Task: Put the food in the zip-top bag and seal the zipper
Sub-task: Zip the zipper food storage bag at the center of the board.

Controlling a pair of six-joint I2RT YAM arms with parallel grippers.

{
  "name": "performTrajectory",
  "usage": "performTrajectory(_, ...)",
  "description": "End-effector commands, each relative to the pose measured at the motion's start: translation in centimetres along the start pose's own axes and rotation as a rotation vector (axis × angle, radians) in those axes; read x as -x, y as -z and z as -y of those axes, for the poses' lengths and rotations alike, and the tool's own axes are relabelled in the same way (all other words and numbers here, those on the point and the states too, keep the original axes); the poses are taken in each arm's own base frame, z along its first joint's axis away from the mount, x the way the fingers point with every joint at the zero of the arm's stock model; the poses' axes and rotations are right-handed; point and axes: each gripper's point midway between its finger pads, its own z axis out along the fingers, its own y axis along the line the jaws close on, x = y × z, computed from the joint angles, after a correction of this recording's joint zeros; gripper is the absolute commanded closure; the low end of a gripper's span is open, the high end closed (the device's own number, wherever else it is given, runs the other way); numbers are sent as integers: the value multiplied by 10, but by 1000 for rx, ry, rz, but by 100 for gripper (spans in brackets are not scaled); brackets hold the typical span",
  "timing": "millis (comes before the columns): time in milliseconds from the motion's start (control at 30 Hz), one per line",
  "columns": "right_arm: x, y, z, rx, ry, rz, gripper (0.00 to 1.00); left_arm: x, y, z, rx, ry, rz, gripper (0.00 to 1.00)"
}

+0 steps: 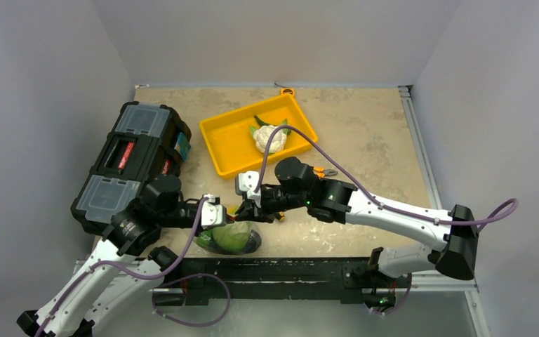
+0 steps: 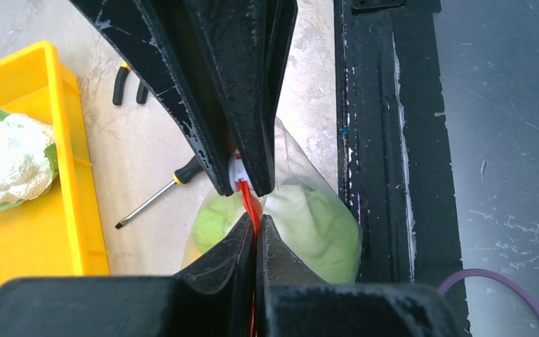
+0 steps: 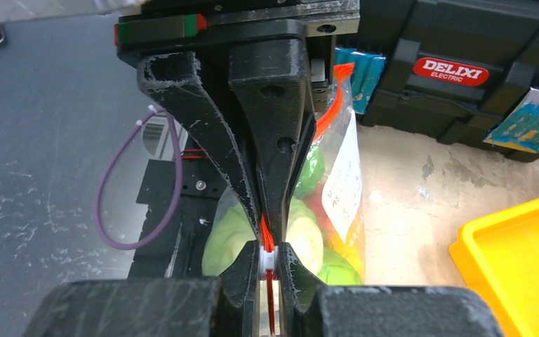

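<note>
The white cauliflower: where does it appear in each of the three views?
Top external: the cauliflower lies in the yellow tray, upper centre.
Left wrist: at the left edge, in the same tray.
Right wrist: not in it.
Shared landmark: the yellow tray, lower right in the right wrist view.

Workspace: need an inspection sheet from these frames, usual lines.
Surface: table, mottled beige.
Job's things: bag at the near edge, cabbage and other pieces inside; zipper pinched from both sides; cauliflower in tray, not yet bagged.
Clutter: screwdriver beside the bag; pliers by the right arm; black toolbox at left.
End effectors: left end effector shut on zipper; right end effector shut on zipper, at a white slider.
Cables: purple cable loops slack by the rail; one runs along each arm.
Surroundings: grey walls on three sides.
</note>
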Motion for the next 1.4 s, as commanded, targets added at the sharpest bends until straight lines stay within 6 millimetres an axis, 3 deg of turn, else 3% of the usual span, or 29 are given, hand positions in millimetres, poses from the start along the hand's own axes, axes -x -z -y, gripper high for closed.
performTrajectory(0, 27, 6, -17, 71, 37, 74, 99, 26, -2, -16, 39, -108, 87, 100)
performTrajectory(200, 29, -3, -15, 84, 48, 87, 98, 26, -2, -17, 42, -105, 82, 100)
performTrajectory(400, 41, -18, 6, 14, 65, 122, 95, 28, -2, -16, 34, -106, 90, 100)
performTrajectory(567, 43, -18, 29, -114, 54, 134, 92, 29, -2, -14, 32, -113, 97, 100)
performTrajectory(733, 42, -16, 26, -113, 37, 151, 89, 31, -1, -13, 29, -120, 110, 100)
performTrajectory(833, 37, -19, 14, -44, 32, 140, 84, 33, -1, -13, 26, -122, 117, 100)
performTrajectory(900, 40, -15, 5, -4, 6, 151, 74, 32, -1, -13, 24, -116, 112, 100)
performTrajectory(1000, 35, 1, 7, -33, -14, 145, 50, 31, -2, -14, 28, -111, 106, 100)
performTrajectory(1033, 20, 6, 5, -36, -37, 99, 46, 30, -2, -14, 29, -110, 105, 100)
performTrajectory(1167, -1, 23, 4, -65, -66, 20, 42, 29, -4, -15, 24, -104, 97, 100)
performTrajectory(1367, -1, 39, 2, -77, -125, -32, 44, 26, -5, -15, 17, -92, 85, 100)
